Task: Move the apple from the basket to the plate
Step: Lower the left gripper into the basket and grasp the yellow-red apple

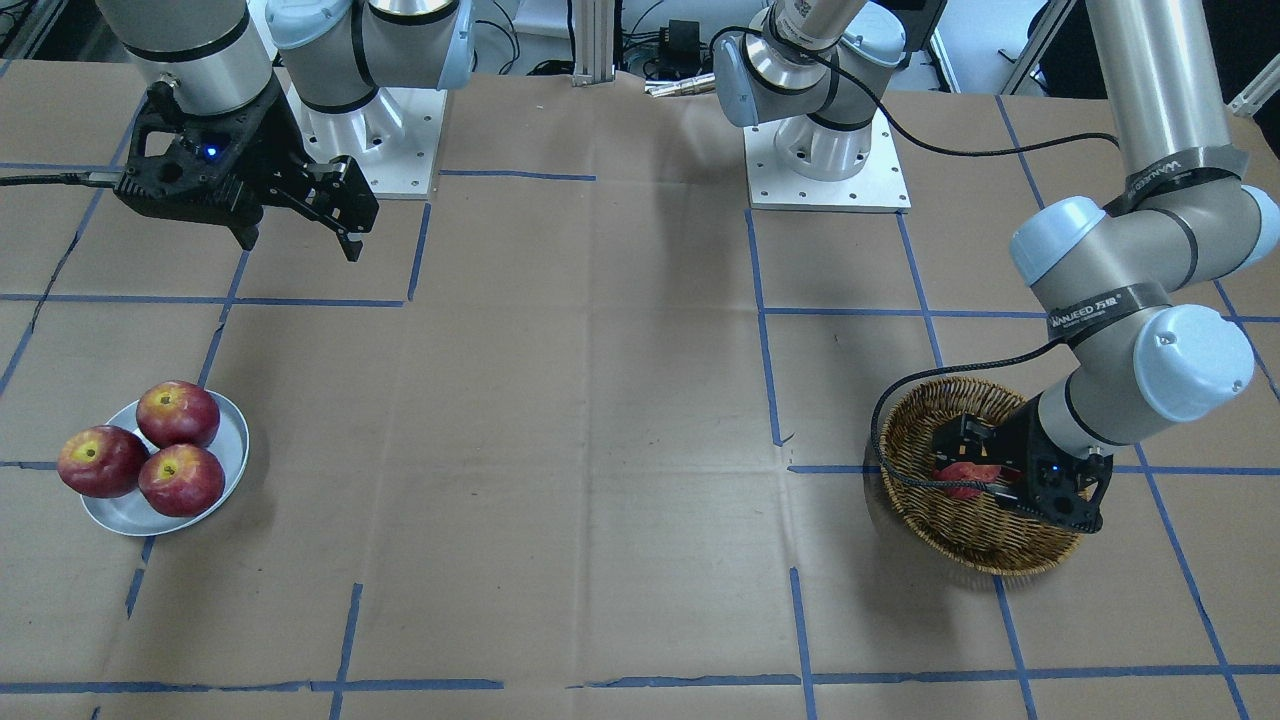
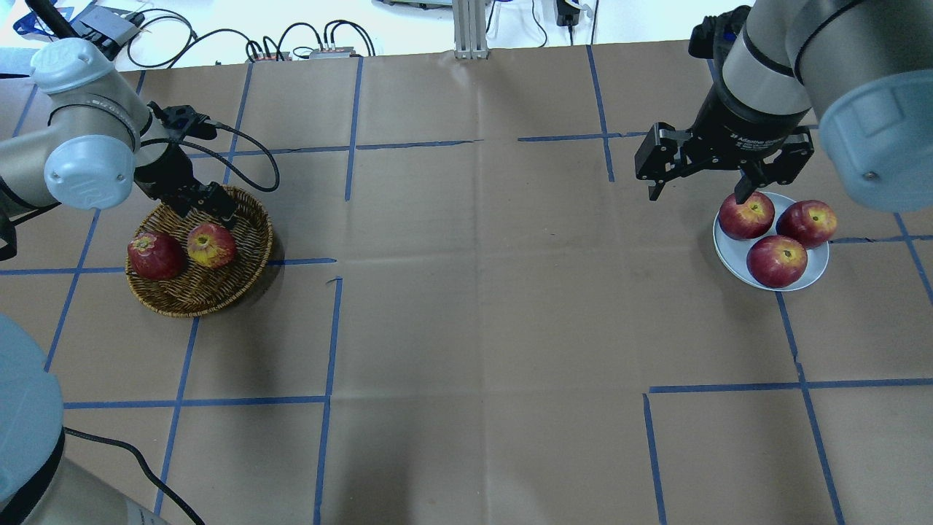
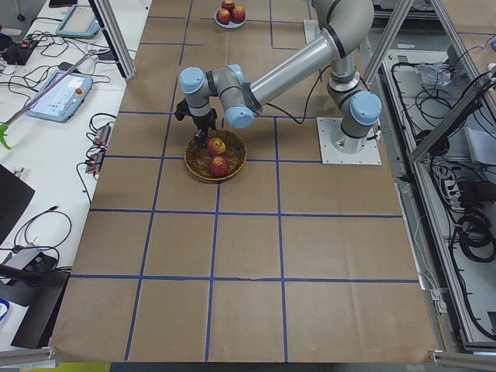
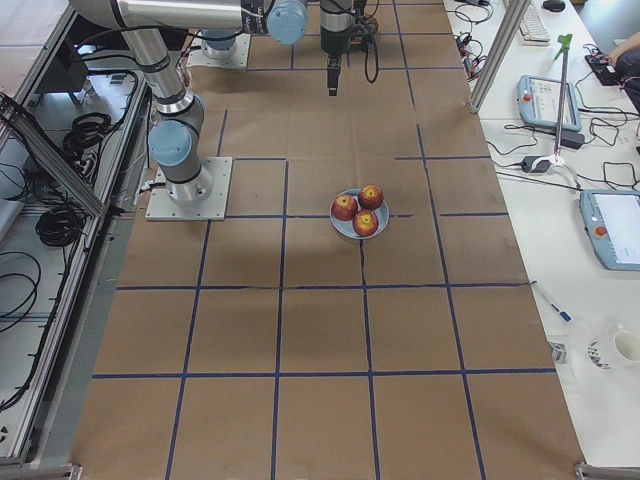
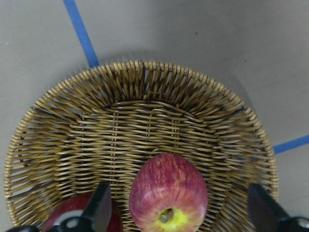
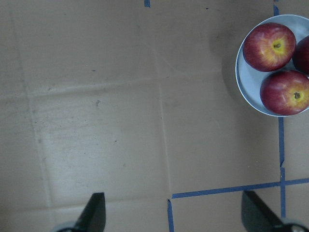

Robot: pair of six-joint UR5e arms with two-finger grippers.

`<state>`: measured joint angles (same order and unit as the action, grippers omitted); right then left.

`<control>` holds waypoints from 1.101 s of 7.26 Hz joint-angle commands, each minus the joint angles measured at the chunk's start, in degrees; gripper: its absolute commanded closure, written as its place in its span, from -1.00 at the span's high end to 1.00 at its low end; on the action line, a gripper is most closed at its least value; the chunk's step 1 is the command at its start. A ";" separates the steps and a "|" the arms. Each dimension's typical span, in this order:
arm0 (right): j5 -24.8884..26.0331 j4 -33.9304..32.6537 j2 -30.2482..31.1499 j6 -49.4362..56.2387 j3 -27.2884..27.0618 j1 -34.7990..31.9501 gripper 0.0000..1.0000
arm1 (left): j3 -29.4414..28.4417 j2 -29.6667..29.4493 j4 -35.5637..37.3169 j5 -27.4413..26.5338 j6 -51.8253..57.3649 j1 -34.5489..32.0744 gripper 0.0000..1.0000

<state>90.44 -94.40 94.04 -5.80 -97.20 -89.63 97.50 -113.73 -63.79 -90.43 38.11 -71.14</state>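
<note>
Where the left arm bends down over its side of the table, we find the left gripper coming down just above the round, shallow, tan-brown wicker basket, its jaws spread wide. In the left wrist view its two dark fingers stand at either side of the matte, streaked pinkish-red apple. Open basket weave shows between each finger and the fruit, so we read nothing as gripped. That pinkish-red apple lies on the basket floor with its yellow stem hollow turned toward the wrist camera. Just beside it, in the same basket, sits a darker glossy red apple, partly hidden behind one finger in the wrist view; we cannot tell whether the two fruits touch. The wicker basket rests on the brown cardboard-covered table, which is crossed by blue tape lines.

Well apart, on the robot's right side, the round silvery-grey metal plate carries three glossy dark-red apples with yellow-green patches, packed close together. The right gripper hangs above the table near the metal plate, jaws wide apart and holding nothing. Its wrist view looks down on bare cardboard, with the plate at the upper right corner.
</note>
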 commanded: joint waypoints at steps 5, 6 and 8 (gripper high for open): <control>0.00 0.00 0.00 0.00 -0.01 -0.02 1.00 | 3.84 -2.03 3.67 -1.77 0.21 0.12 0.97; 0.00 0.00 0.00 0.00 -0.01 -0.02 1.00 | 4.10 -2.03 3.32 -1.95 0.21 0.21 0.85; 0.00 0.00 0.00 0.00 -0.01 -0.02 1.00 | 5.24 -2.03 3.32 -2.82 0.30 1.08 0.46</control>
<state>90.44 -94.39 94.04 -5.80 -97.21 -89.65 102.21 -115.75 -60.45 -92.60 38.34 -70.58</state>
